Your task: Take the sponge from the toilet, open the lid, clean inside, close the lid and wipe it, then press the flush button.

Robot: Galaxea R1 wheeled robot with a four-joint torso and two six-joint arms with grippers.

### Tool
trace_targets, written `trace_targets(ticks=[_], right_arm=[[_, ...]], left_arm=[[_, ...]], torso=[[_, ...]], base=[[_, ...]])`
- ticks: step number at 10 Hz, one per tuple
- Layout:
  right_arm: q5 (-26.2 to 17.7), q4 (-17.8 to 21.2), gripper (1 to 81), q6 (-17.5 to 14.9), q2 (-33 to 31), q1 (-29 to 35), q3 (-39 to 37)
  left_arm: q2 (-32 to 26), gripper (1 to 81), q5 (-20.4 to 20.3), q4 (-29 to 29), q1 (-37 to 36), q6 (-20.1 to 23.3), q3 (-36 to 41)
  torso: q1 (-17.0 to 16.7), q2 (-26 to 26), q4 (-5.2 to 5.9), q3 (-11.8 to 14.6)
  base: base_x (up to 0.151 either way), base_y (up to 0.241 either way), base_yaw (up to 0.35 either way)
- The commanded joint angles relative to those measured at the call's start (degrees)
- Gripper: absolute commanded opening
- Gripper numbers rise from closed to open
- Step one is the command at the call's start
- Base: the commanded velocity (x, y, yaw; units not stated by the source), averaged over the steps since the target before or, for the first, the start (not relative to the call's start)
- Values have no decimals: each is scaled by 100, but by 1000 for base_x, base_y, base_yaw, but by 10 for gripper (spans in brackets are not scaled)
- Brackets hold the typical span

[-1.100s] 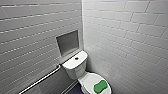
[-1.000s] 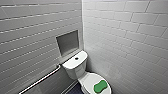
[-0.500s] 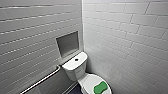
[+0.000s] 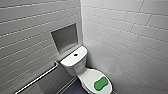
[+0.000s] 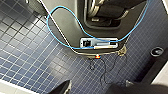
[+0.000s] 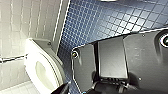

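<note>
Still, the sponge (image 4: 100, 84) lies unmoved on the lid (image 4: 87, 75).

Toilet (image 4: 75, 65) white; sponge (image 4: 100, 84) on its lid (image 4: 88, 75) bright green; flush btn (image 4: 75, 54) dark. Walls (image 4: 120, 32) behind toilet pale grey brick-pattern; floor (image 6: 105, 20) beside it navy sq grid.

The toilet (image 4: 81, 73) stands in the corner, its tank (image 4: 74, 63) against the left wall (image 4: 30, 30) below a niche (image 4: 65, 37). The sponge (image 4: 100, 83) lies on the closed lid (image 4: 88, 77), with the flush button (image 4: 75, 54) mid tank top. What seems a rail (image 4: 37, 78) runs left of the tank.
</note>
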Motion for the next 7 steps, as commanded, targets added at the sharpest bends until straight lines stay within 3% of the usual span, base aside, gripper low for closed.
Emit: trace_targets(ticks=[1,7], right_arm=[[-309,-2,811,287,-247,605,-19],[-326,-2,811,849,183,1519,-748]], left_arm=[[-51,811,408,-21,82,13,10],[160,811,391,-31,82,-4,-245]], torso=[[350,-543,0,19],[1132,-1771,0,-153]], base=[[0,0,0],[0,0,0]])
